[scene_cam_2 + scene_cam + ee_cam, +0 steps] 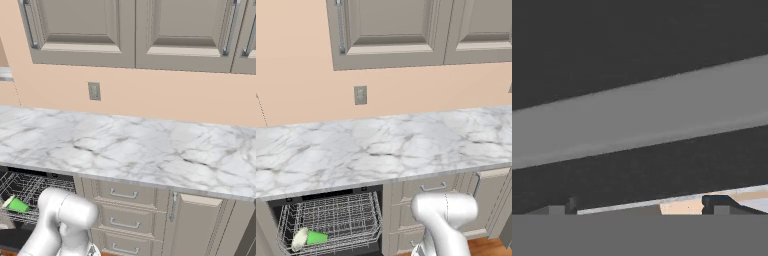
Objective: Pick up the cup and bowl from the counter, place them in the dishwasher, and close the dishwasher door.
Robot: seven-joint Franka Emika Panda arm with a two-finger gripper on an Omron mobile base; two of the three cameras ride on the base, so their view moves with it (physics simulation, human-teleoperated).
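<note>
The cup (316, 237) and the bowl (299, 239) are lying touching in the wire rack of the open dishwasher (331, 220) under the counter (381, 147), while the gripper (643, 207) is facing the dishwasher door (637, 45) and its handle (642, 115), jaws' state unclear.

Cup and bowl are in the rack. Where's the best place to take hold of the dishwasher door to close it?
Judging from the hand view, grip the silver-grey bar handle on the dishwasher door. It runs long and straight across the black panel, right before the gripper, so come at it head-on with one finger on each side of the bar.
</note>
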